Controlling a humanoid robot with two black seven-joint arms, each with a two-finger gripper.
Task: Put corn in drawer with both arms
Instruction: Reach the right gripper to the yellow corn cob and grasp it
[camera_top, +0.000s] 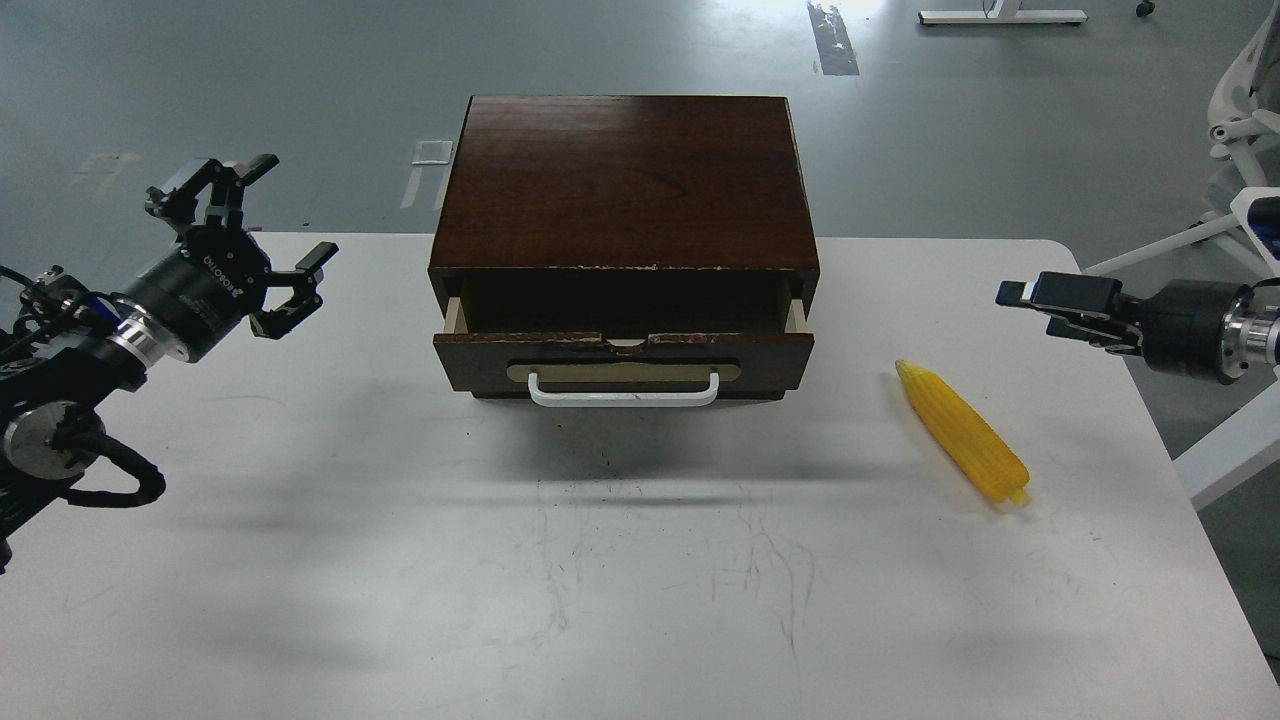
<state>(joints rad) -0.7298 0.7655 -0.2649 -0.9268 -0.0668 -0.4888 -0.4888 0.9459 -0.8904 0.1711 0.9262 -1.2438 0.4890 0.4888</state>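
The yellow corn (962, 433) lies on the white table (640, 580), to the right of the drawer, tip pointing to the back left. The dark brown drawer (624, 352) with its white bar handle (622, 388) is pulled out a little from the wooden box (625, 180); its inside is dark and looks empty. My left gripper (262, 238) is open and empty, in the air left of the box. My right gripper (1040, 305) hovers at the table's right edge, above and right of the corn, turned side-on, fingers apart and empty.
The box stands at the back middle of the table. A white chair (1240, 110) and grey floor lie beyond the table's right edge. Loose black cables (100, 480) hang from my left arm over the table's left side.
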